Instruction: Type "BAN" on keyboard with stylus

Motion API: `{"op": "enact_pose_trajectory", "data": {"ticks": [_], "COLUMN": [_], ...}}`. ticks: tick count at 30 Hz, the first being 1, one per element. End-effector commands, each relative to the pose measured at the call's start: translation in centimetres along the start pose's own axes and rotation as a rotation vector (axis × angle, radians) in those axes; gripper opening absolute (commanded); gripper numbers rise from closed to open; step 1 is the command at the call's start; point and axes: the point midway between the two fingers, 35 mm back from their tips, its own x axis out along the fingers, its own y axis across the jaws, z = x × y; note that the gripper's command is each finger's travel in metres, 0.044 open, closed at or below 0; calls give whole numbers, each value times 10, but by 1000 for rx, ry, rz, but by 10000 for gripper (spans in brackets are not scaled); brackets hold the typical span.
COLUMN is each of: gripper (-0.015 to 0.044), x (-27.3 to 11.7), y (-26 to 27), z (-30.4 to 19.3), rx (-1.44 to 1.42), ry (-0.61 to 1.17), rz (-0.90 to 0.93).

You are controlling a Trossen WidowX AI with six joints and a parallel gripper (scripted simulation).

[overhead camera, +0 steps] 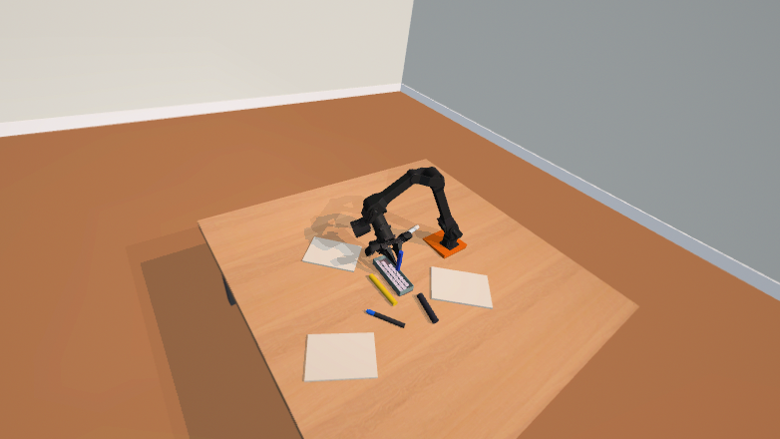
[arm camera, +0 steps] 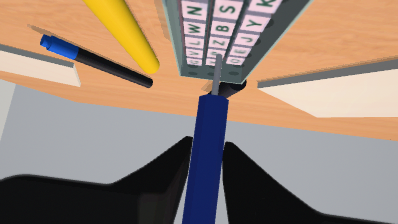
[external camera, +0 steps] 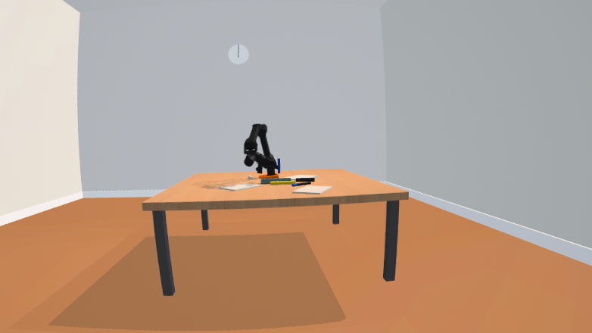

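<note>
The blue stylus [overhead camera: 400, 260] [external camera: 278, 165] [arm camera: 207, 150] is held between the fingers of my gripper [arm camera: 207, 146], which is shut on it. It stands close to upright in the exterior view, its thin grey tip pointing away from the fingers. The grey-green keyboard [overhead camera: 392, 275] [external camera: 269, 181] [arm camera: 225, 27] has pink keys with dark letters. In the wrist view the tip overlaps the middle row at its far end, beyond the Z key; B and S are nearer in that row and N is in the left row. I cannot tell whether the tip touches a key.
A yellow cylinder [overhead camera: 382, 289] [arm camera: 125, 35] lies beside the keyboard. A black pen with a blue end [overhead camera: 387, 318] [arm camera: 110, 66] and a black cylinder [overhead camera: 427, 308] lie beyond. A white cylinder [overhead camera: 413, 228] lies near the orange base [overhead camera: 445, 250]. Three pale flat pads surround these things.
</note>
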Motion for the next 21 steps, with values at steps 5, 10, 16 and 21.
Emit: {"op": "enact_pose_trajectory", "data": {"ticks": [5,10,16,21], "gripper": [81,81,81,81], "x": [3,4,5,7], "y": [0,0,0,0], "z": [3,4,7,9], "rx": [-4,-4,-4,-4], "ry": [6,6,6,6], "rz": [2,2,2,2]}}
